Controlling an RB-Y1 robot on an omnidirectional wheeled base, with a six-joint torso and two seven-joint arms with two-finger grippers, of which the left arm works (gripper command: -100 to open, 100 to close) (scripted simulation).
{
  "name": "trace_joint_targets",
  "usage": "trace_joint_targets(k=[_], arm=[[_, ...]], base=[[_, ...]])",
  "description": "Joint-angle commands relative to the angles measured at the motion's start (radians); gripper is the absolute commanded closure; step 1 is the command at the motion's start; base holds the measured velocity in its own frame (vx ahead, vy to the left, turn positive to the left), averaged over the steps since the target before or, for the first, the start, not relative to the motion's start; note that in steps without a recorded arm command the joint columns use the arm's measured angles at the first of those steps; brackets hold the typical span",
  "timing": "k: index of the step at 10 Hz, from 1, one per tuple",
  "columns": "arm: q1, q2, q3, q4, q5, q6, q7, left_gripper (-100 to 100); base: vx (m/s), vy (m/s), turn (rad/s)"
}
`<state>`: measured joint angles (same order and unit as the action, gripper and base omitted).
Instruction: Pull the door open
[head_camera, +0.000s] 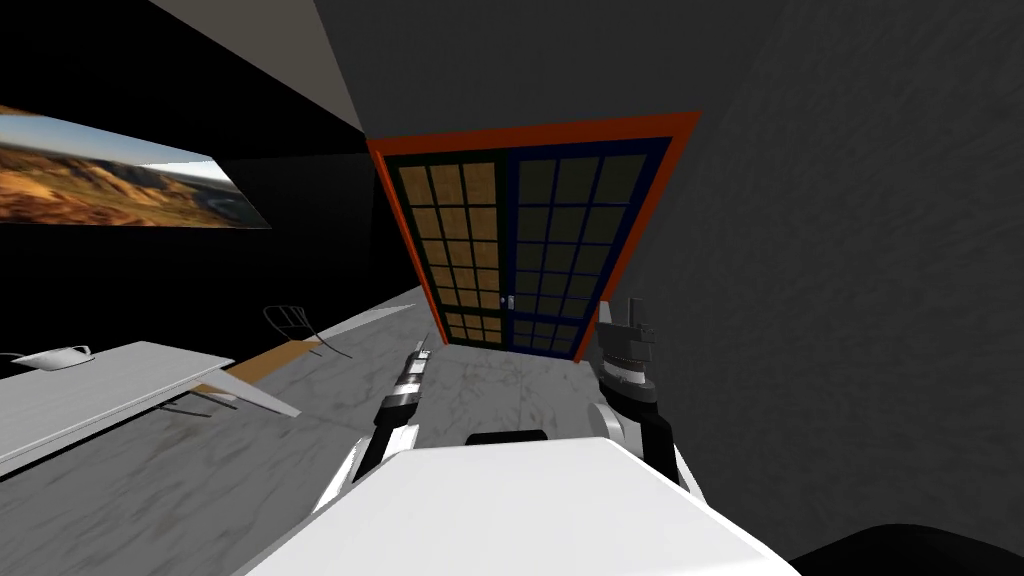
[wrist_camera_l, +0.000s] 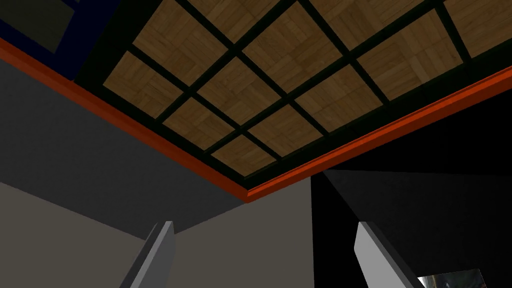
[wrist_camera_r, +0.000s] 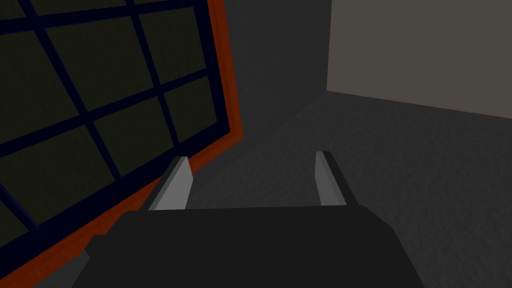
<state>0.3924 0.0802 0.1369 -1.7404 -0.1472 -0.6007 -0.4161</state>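
Straight ahead, orange-framed gridded double door (head_camera: 520, 250), left gripper (wrist_camera_l: 265, 230) released, right gripper (wrist_camera_r: 252, 161) released

Grey marbled floor (head_camera: 300, 470) running ahead, and off to the left a long pale table (head_camera: 110, 385) stands on it. One small white item (head_camera: 55, 357) sits on the tabletop, possibly a shallow dish. Beyond the table, a wire-frame chair (head_camera: 290, 322) stands beside a brown wooden patch (head_camera: 270, 362) of floor

Handle (head_camera: 508, 301): too small to tell its shape.
Door (wrist_camera_l: 280, 90): cut off by the edges in both wrist views.
Table (head_camera: 100, 385): cut off at left edge.
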Motion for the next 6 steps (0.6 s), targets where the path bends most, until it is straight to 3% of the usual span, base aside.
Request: trace_joint_targets(k=[1,6], arm=[[-0.012,0.005,0.008,0.037,-0.006,-0.007,-0.041,-100],[-0.037,0.012,0.030,0.157,-0.027,-0.044,-0.162,-100]], base=[[0.106,-0.036,-0.083],[0.109,-0.050,-0.087]])
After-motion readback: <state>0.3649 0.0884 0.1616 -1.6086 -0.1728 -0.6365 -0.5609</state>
